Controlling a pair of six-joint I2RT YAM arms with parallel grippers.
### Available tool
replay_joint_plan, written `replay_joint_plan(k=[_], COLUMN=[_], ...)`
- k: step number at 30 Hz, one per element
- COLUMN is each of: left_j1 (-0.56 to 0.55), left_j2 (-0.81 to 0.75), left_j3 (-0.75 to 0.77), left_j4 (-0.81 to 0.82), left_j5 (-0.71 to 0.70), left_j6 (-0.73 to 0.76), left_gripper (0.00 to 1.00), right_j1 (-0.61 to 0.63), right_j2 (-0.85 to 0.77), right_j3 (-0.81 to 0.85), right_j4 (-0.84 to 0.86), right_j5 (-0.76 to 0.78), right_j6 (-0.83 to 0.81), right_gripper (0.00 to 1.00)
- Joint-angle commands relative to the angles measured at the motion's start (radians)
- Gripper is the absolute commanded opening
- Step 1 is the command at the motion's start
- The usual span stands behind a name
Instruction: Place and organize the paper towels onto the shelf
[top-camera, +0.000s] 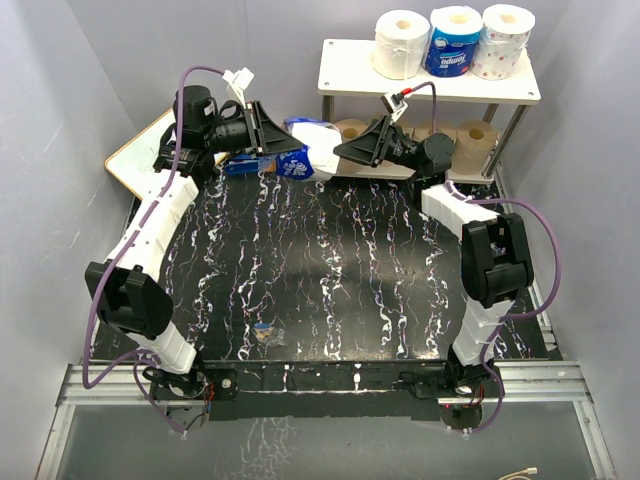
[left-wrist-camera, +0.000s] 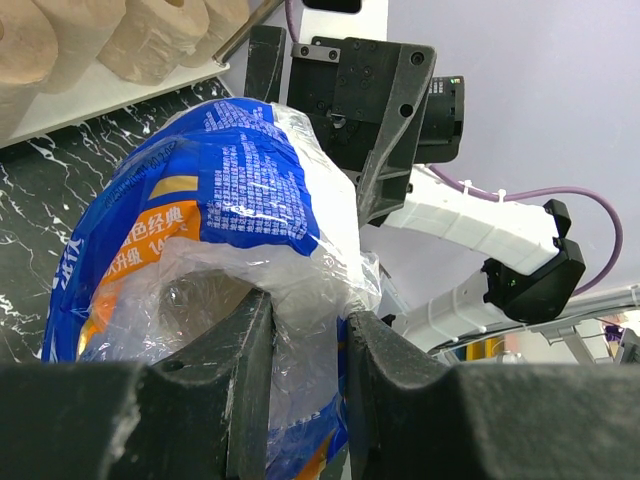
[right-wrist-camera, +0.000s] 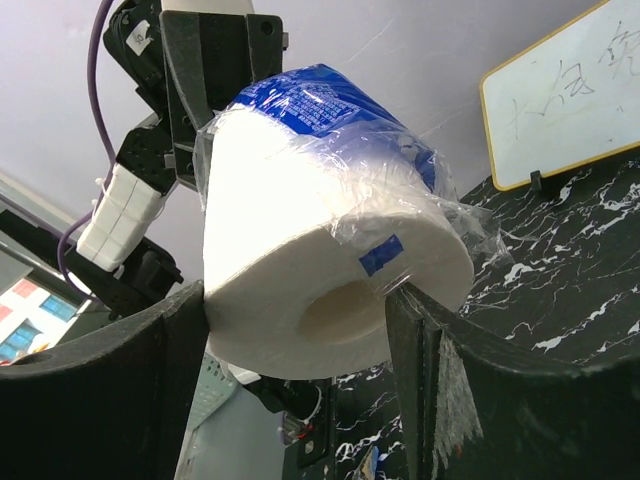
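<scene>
In front of the shelf (top-camera: 350, 72), a packaged roll (left-wrist-camera: 250, 180), its blue-printed plastic marked 经典, is pinched by its wrap in the clamped left gripper (left-wrist-camera: 308, 340) and flanked by the right gripper (right-wrist-camera: 300, 330), whose hold cannot be told. Tan rolls (top-camera: 478, 140) are seen on the shelf's lower board; a white roll (top-camera: 402, 44), a blue-wrapped roll (top-camera: 454, 42) and a dotted roll (top-camera: 504, 42) on top.

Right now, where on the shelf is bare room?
Free: the left end of the top board, bordered by the white roll. Crowded: the rest, with the blue-wrapped roll and dotted roll, and the lower tier, tan rolls behind the wrapped roll.
</scene>
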Motion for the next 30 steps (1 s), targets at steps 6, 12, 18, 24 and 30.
replay_joint_plan(k=[6,12,18,24,30], left_j1=[-0.013,-0.013,-0.012,-0.009,-0.006], left_j2=[-0.032,-0.032,-0.033,-0.026,-0.025], left_j3=[0.001,0.005,0.013,0.032,0.046], left_j4=[-0.004,-0.022,-0.045,-0.052,-0.047], left_j5=[0.008,0.004,-0.002,0.002,0.013], left_j6=[0.045,0.071,0.098,0.109,0.102], left_gripper=[0.0,0.0,0.0,0.0,0.0], right_j1=[0.086,0.084,0.084,0.083,0.073], right_j2=[-0.032,-0.057,-0.073,-0.107,-0.132], right_j3=[0.117,0.11,0.105,0.082,0.061], right_j4=[0.067,0.017,-0.019,-0.03,-0.04], right_j5=[-0.107,-0.148,-0.175,-0.203,-0.235], right_j6=[0.046,0.006,-0.017,-0.037,-0.049], right_gripper=[0.74,0.78,0.8,0.8,0.8])
